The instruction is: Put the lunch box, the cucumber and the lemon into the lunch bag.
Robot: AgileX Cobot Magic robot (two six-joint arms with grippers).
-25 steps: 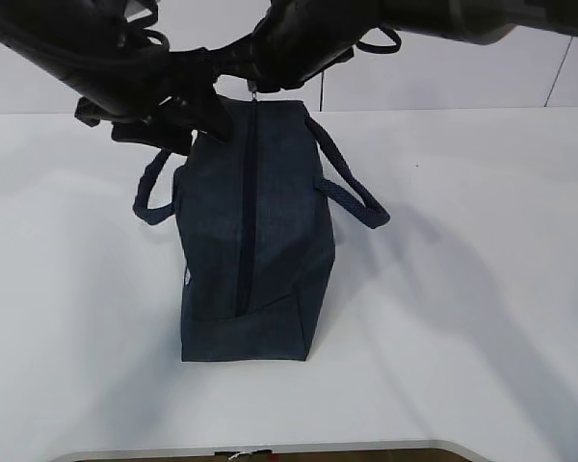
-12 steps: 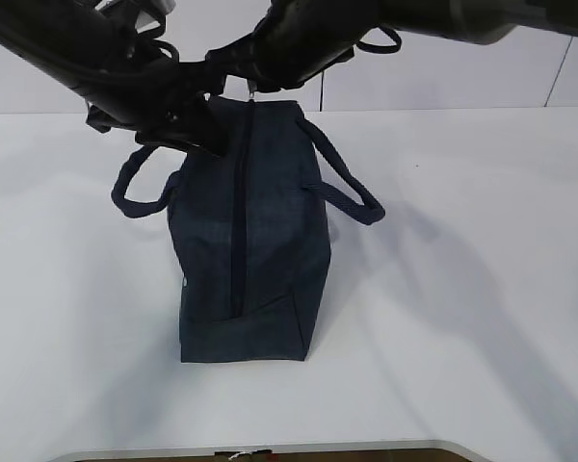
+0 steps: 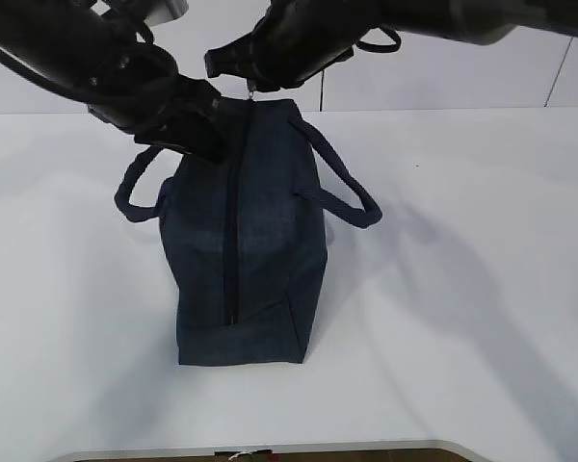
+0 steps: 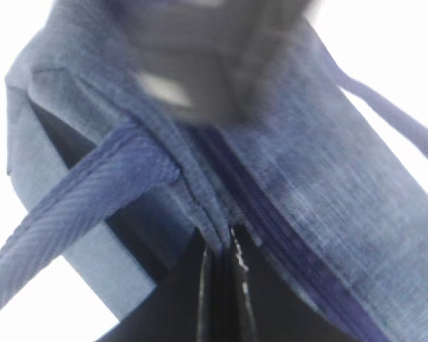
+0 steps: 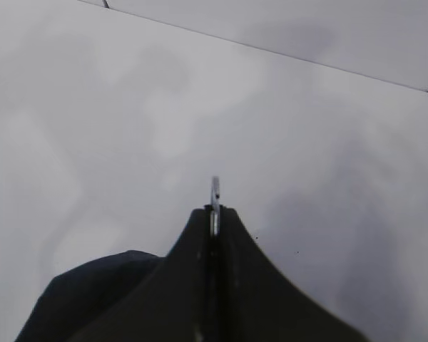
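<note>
The lunch bag [image 3: 241,241] stood on the white desk [image 3: 462,289] with its zipper [image 3: 233,221] shut along the whole top. The lunch box, the cucumber and the lemon did not show in any view.

A second before, the left pincer [image 3: 207,140] was wide open beside the bag's far end. By this moment it had snapped shut, and the left wrist view showed its tips [image 4: 221,246] pinching a fold of blue cloth just beside the zipper, near one loop handle [image 4: 78,199]. The bag had also slid and tipped a little toward the left.

The right pincer [image 3: 253,89] stayed tightly shut on the small metal ring pull [image 5: 215,191] at the far end.

So one pincer seemed to hold the bag steady while the other still held the zipper pull. I think the bag had just been zipped shut, and all three things had gone inside already.
</note>
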